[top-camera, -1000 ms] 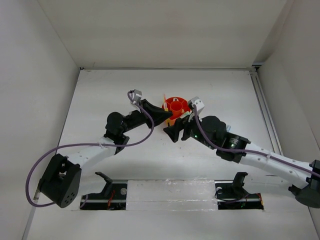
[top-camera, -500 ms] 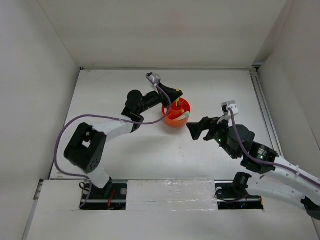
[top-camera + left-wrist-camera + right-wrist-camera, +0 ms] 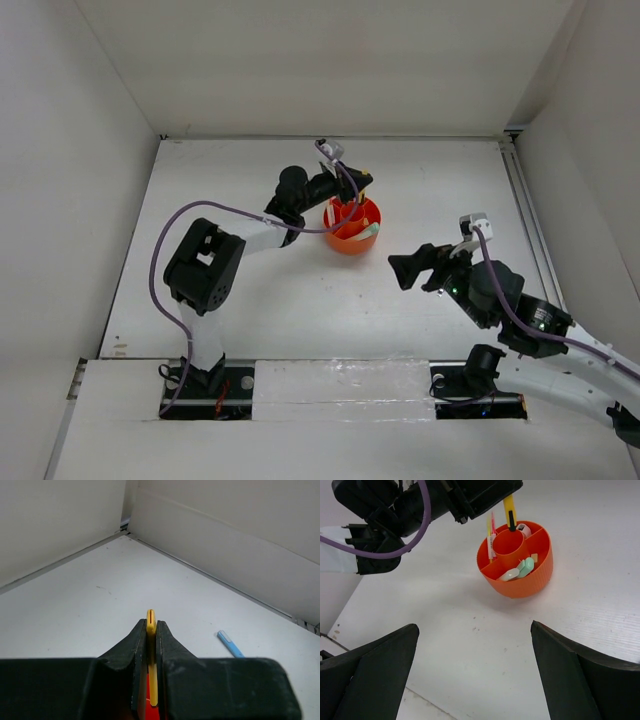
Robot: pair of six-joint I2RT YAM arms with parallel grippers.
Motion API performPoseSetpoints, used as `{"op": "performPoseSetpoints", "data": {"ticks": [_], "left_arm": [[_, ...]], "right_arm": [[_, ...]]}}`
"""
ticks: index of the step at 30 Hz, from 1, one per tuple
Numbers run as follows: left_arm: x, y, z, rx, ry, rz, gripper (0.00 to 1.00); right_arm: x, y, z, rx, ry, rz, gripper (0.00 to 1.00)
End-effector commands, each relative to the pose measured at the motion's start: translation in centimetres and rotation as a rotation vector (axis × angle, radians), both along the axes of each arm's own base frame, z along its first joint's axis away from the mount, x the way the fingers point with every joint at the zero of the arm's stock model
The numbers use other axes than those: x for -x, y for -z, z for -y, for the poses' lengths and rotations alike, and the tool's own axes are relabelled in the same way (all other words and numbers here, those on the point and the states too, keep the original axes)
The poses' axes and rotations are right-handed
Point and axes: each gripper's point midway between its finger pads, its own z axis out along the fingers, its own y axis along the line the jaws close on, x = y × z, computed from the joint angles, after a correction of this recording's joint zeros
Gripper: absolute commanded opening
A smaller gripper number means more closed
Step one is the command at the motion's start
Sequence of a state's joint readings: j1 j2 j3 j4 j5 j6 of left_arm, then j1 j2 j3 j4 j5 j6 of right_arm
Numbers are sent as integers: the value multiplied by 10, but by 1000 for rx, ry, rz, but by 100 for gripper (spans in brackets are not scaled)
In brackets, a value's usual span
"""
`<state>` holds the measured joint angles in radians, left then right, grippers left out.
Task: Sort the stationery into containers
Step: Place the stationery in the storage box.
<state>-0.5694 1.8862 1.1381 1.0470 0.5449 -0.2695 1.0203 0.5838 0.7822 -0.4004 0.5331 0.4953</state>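
The right gripper (image 3: pixel 474 627) has backed off, fingers wide apart, and the left gripper (image 3: pixel 151 625) has moved over the orange organiser (image 3: pixel 525 582), squeezing the yellow marker (image 3: pixel 509 510) by its middle cup, so 1 more thing looks nearly sorted.

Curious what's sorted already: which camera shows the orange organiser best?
Right wrist: the orange organiser sits large, compartments visible. Top external shows it small, partly under the left hand gripping a yellow pen. Left wrist shows only an orange sliver.
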Motion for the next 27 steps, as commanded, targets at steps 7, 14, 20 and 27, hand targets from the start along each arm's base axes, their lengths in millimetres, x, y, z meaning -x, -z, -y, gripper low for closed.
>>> {"op": "performPoseSetpoints", "data": {"ticks": [7,14,20,27], "left_arm": [[-10,-3,-8,17,-31,54,0],[-11,12,-20,8,-69,31,0],[-5,11,-19,13,-43,17,4],[6,2,-23,28,-31,30,38]], "right_arm": [[-7,11,-4,32,24,-25,100],[-9,10,-7,33,24,-26,100],[-9,10,-8,17,27,-34,100],[-14,22,0,39,99,-80,100]]}}
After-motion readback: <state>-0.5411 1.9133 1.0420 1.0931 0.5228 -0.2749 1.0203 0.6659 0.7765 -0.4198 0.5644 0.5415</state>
